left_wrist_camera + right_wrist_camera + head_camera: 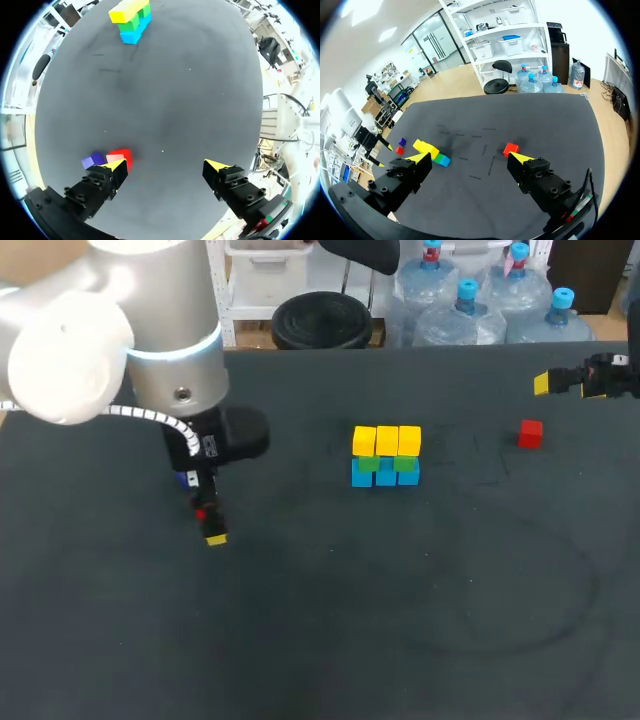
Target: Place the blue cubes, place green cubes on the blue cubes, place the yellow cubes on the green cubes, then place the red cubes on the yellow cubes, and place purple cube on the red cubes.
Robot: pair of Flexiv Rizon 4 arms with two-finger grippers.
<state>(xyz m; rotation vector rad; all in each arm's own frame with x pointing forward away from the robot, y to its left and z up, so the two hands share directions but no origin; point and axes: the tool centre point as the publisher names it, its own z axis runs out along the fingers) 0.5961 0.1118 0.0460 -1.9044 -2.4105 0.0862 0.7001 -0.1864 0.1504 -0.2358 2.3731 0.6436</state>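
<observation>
Hovering at left: left gripper, fingers spread, holding nothing, low over the counter.
By its finger: left red cube, with the purple cube just beside it; neither is between the fingers.
Middle: stack with blue row, green row and yellow row laid.
Right: right red cube lies alone; right gripper is released and empty, near the far right edge.
Left to do: red row and purple top, I'd judge.
Room: bare counter all round the stack; loose cubes well apart from it.

Our gripper spread wide, we see a red cube just ahead of one fingertip, the stack beside the other.
</observation>
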